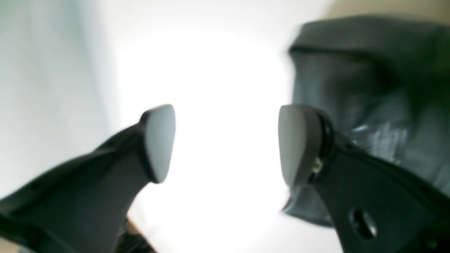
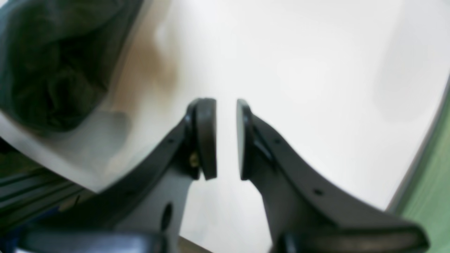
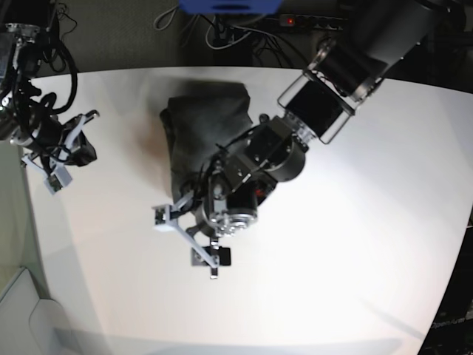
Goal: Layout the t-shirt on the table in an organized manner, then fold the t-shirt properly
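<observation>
Left pincer [image 3: 185, 235] gapes wide w/ nothing in it, just beside the folded t-shirt [image 3: 199, 137] mid-tabletop [image 3: 355, 244], shirt's long axis running away from it; right pincer [image 2: 226, 138] narrow, empty, well apart.

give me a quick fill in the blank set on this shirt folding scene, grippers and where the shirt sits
1. The left gripper has its jaws ____, with only bright table between them.
2. The t-shirt lies in a ____ bundle, not spread out flat.
3. The right gripper holds ____ between its pads.
4. The table is ____ in colour.

Missing words: open; folded; nothing; white
</observation>
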Motion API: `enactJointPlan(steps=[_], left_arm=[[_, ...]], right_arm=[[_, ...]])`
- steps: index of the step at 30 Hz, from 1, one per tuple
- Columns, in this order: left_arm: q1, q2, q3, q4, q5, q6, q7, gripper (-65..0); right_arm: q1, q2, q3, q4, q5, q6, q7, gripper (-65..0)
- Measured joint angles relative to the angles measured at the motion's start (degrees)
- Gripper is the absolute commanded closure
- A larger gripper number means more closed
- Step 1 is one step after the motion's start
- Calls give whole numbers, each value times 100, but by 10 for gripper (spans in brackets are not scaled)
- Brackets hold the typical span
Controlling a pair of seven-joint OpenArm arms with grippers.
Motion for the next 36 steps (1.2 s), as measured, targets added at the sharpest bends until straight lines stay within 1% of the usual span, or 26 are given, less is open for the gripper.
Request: enactJointPlan(steps=[2,4,5,6,8,9,11,12,13,14,15,16,17,19,23,25,26,27,29,30,32,36], left_arm=[[46,15,-262,297,70,-68,-15,-444],[125,57,-767,538,251,-74,-59,-442],[199,81,-1121,654,411,-79,-50,-430],[289,70,-1482,765,603,-66,-33,-401],[538,22,-2208,973,833,-61,13,-297],[699,17,-2577,1073,944,-103,48,-225],[1005,24,-3379,1349,968,-111,111,-78],[1108,22,-3709,1488,968,-87,275,-24],[1193,35,-4039,1644,981,-122,457,0],[1252,7,-4358,1784,1014,-81,599,0],[1325,-72,-4638,1930,962,-83,765,-22],[1403,-197,-4813,2072,955,-96,852,-28],[1528,-299,-5012,2214,953,-96,914,-23],[1873,-455,-5351,2535,1010,-81,1228,-10],[2531,-695,-5792,3080,949,-96,1384,-3],[2811,-743,-5969,3281,946,-101,1381,-3],[2957,-741,-6057,3309,955,-98,1381,-3],[3110,-741,-6137,3324,949,-105,1384,-3],[3357,-721,-6234,3324,949,-109,1392,-3],[3445,-713,-6240,3324,942,-107,1390,-3],[3536,-710,-6238,3353,929,-105,1388,-3],[3663,-629,-6220,3397,925,-103,1355,-3]], right_arm=[[-13,-7,-2,0,-2,2,-7,-88],[-9,-92,0,26,-26,-2,-17,-88],[-15,-179,0,94,-46,-2,-24,-88],[-15,-278,-17,188,-39,4,-22,-88],[-9,-509,-109,428,-39,-2,-20,-88],[2,-638,-197,518,-20,-4,0,-88],[50,-929,-494,590,11,-2,-9,-87],[66,-1049,-662,597,9,-2,-2,-86],[61,-1152,-841,601,2,-2,-7,-81],[59,-1257,-1047,601,-15,0,-2,-73],[48,-1325,-1255,599,-7,2,-13,-67],[48,-1388,-1447,599,-17,4,-20,-64],[48,-1447,-1639,599,-26,4,-17,-63],[50,-1513,-2011,592,-20,4,48,-63],[50,-1593,-2463,586,-11,7,44,-63],[52,-1591,-2463,566,-20,4,81,-63],[59,-1563,-2461,483,-22,7,205,-64],[66,-1528,-2461,337,2,4,319,-64],[68,-1491,-2463,-55,-39,-2,369,-64],[61,-1416,-2496,-247,-26,2,376,-64],[33,-1325,-2487,-531,-59,-4,546,-64],[81,-1213,-2503,-1069,118,2,990,-64]])
